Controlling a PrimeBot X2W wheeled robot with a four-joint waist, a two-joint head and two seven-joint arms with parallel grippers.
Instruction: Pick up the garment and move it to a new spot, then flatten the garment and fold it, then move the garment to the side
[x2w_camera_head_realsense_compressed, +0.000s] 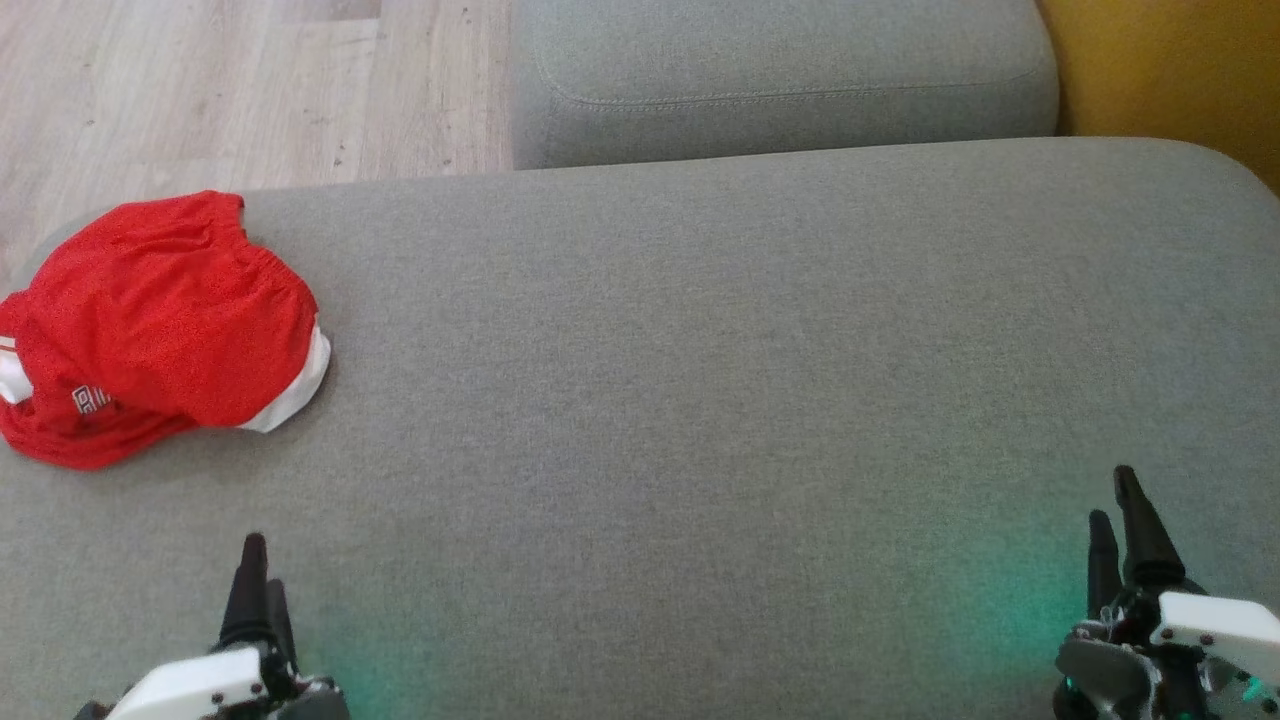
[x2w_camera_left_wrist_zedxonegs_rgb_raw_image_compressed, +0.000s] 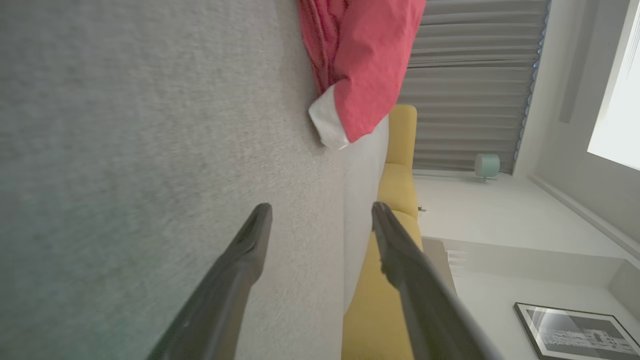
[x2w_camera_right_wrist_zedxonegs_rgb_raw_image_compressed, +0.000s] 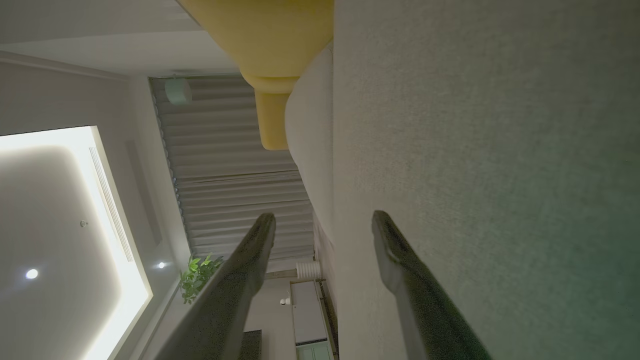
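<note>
shorts: bunched on sofa, far-left corner, well apart from both grippers | handling: likely light, limp, drapes; pinch waistband or white hem | left gripper: jaws apart, empty | right gripper: jaws wide, empty

Red white-trimmed garment, crumpled, far left

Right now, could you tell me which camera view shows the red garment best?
The head view: nearly the whole red garment lies bunched on the grey cushion, far left. The left wrist view catches one fold with white trim; the right wrist view looks along the cushion.
</note>
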